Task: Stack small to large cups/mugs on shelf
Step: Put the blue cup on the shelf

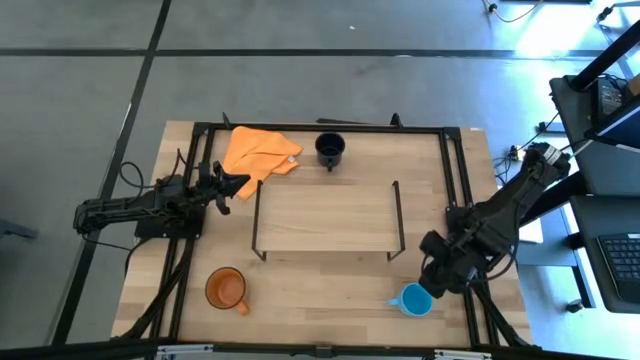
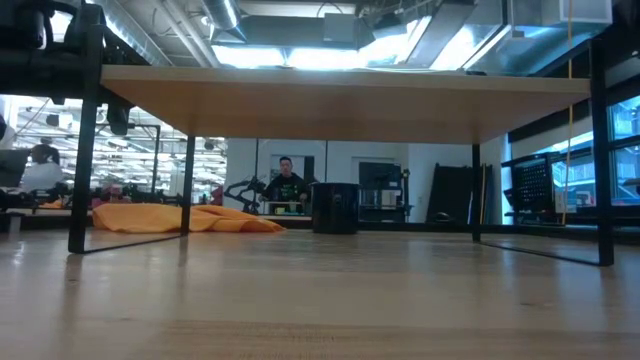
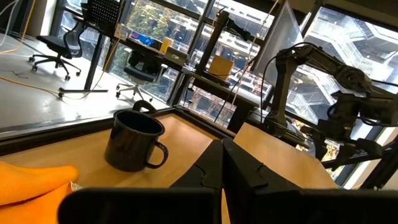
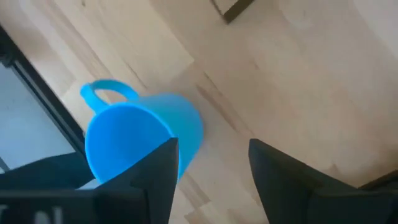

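while the right gripper hangs just above the light blue mug at the front right corner of the desk, its fingers are parted and hold nothing — one finger sits over the mug's rim, the other over bare wood beside it. the danger i see is here: if the arm goes down like this, one finger may land on the rim and tip the small mug or push it off the near desk edge, which is close. the handle points away from the fingers, so it should not block them.

the orange mug stands at the front left, the black mug behind the shelf, whose top is bare. the left gripper waits beside the orange cloth, fingers closed together and empty. stacking small first could also go wrong — a larger mug will not sit steady on a smaller one.
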Controlling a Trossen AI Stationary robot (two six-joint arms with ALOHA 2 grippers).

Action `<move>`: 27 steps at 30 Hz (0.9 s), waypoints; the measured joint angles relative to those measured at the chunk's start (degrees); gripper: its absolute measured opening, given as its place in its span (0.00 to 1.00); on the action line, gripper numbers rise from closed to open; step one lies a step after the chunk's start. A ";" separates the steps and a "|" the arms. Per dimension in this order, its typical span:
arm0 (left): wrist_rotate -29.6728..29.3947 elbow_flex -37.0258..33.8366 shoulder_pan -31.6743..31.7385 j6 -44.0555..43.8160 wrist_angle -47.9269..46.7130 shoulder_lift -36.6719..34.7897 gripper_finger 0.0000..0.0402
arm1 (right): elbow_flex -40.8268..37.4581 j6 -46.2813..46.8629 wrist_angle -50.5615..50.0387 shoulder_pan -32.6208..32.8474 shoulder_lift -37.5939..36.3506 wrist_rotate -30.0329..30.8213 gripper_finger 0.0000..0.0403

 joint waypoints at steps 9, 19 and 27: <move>-1.56 -0.01 0.00 1.22 5.90 -0.02 0.00 | 0.02 2.23 0.55 -2.70 0.00 0.04 0.49; 34.52 0.01 -0.09 -5.02 -2.56 0.04 0.00 | 0.02 -0.20 -2.80 -2.68 0.00 2.69 0.49; 37.60 1.69 -0.51 -10.72 -0.66 2.65 0.00 | 0.04 -4.63 -5.10 -3.16 -0.11 5.09 0.49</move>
